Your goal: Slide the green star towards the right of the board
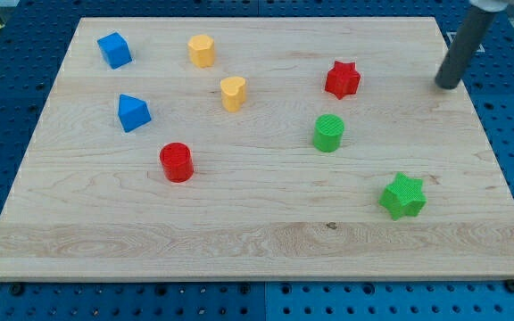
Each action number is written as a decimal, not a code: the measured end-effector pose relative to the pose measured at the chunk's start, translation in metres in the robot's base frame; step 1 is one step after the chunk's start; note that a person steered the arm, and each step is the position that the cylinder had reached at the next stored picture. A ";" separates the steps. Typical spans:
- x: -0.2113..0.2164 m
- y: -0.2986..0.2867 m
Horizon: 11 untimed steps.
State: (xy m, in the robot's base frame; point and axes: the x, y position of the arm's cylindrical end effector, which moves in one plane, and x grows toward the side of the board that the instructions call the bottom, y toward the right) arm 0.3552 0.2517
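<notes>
The green star (403, 196) lies at the lower right of the wooden board (257, 241). My tip (447, 86) is at the upper right of the board, well above the green star and a little to its right, apart from it. The red star (342, 79) lies to the left of my tip. A green cylinder (328, 133) sits between the two stars, up and left of the green star.
A red cylinder (176, 161) sits left of centre. Two yellow blocks (202, 50) (233, 93) lie at the upper middle. Two blue blocks (114, 50) (133, 112) lie at the upper left. The board's right edge (498, 169) is close to the green star.
</notes>
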 end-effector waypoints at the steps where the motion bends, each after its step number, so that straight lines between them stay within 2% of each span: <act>1: 0.001 -0.007; 2: 0.005 -0.021; 3: 0.015 -0.058; 5: 0.071 -0.072; 7: 0.110 -0.129; 9: 0.179 -0.138; 11: 0.181 -0.112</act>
